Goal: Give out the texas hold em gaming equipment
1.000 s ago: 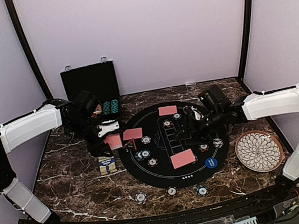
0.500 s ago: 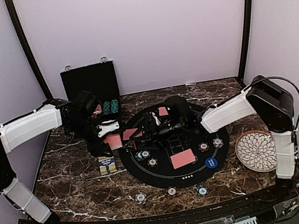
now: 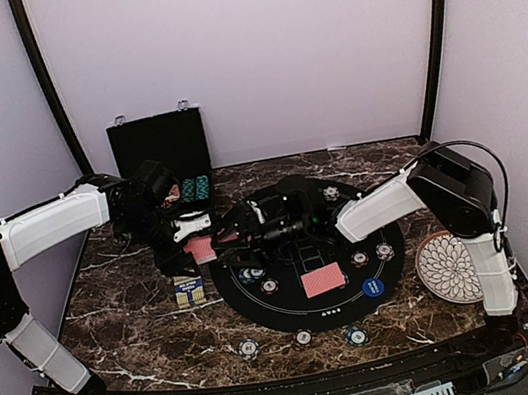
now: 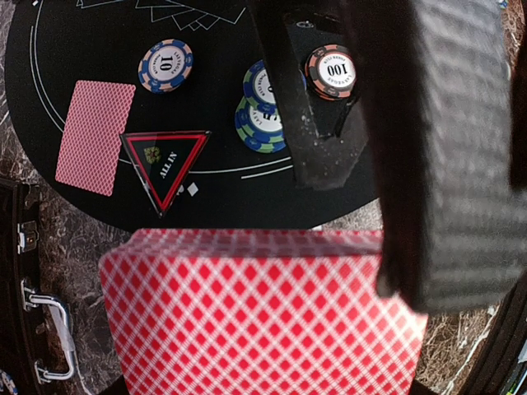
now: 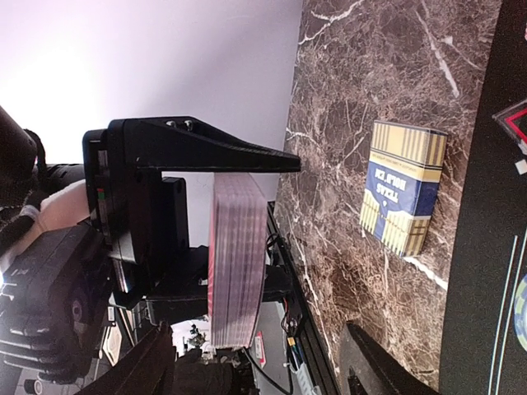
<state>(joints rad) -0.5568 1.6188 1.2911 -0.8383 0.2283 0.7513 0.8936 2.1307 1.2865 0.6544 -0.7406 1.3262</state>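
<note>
The left gripper [image 3: 193, 240] is clamping a thick deck of red-backed playing cards [image 4: 263, 321], with its fingers pressing on two opposite edges of the deck, just off the edge of the round black mat [image 3: 263, 309]. The right gripper [image 5: 259, 329] is reaching across the mat towards it with its jaws spread wide. In the right wrist view its two fingers are sitting on either side of the deck's nearest edge, with a gap showing on each side and no contact visible.

Just beyond the left gripper's fingers, a small red triangle token [image 4: 165, 160] marked ALL IN is lying on the mat. A single red-backed card [image 4: 95, 136] is resting face down beside it. Farther out from that gripper, a chip marked 10 [image 4: 165, 65] is lying alone, a chip marked 100 [image 4: 331, 72] is showing past a black finger, and two blue-and-green chips [image 4: 259, 115] are overlapping between them.

A yellow-and-blue card box [image 5: 403, 188] is lying on the marble table [image 5: 362, 74], on the near side of the left gripper. Well away from the right gripper, towards that arm's base, a blue marker disc [image 3: 373, 288] is sitting on the mat's edge, and a white patterned plate [image 3: 455, 267] is sitting on the table.
</note>
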